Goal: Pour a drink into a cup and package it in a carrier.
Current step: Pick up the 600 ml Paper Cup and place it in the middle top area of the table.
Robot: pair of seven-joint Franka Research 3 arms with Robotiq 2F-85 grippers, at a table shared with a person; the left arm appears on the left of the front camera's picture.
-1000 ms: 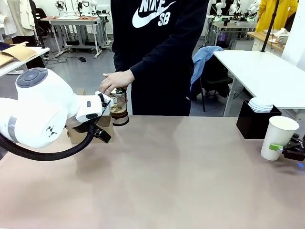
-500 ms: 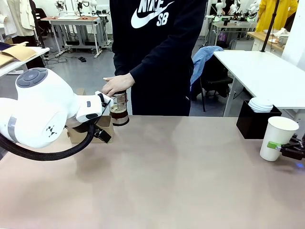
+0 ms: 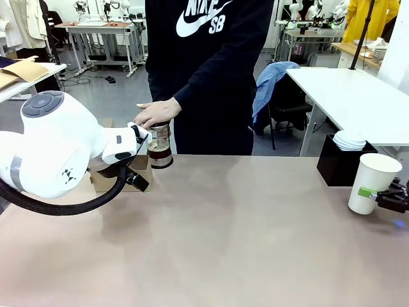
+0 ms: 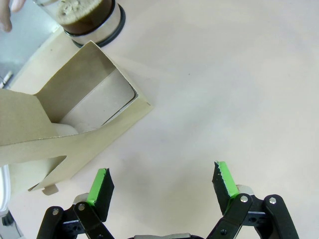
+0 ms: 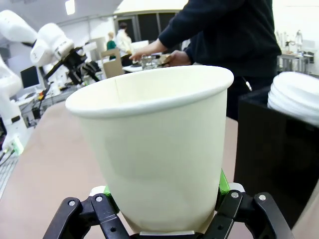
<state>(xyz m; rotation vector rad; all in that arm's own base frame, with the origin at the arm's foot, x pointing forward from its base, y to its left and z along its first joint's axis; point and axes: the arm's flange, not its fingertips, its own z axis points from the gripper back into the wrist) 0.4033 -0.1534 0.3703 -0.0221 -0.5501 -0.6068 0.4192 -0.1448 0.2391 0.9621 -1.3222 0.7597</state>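
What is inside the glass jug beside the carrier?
Dark brown drink fills the lower part of the jug, frothy on top. The person's hand covers the jug's top, so its opening is hidden.

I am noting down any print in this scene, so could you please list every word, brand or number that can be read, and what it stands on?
"NIKE SB", with a swoosh: white print on the person's dark sweatshirt, top cut off by the frame.
No print shows on the cup, the carrier or the black box.
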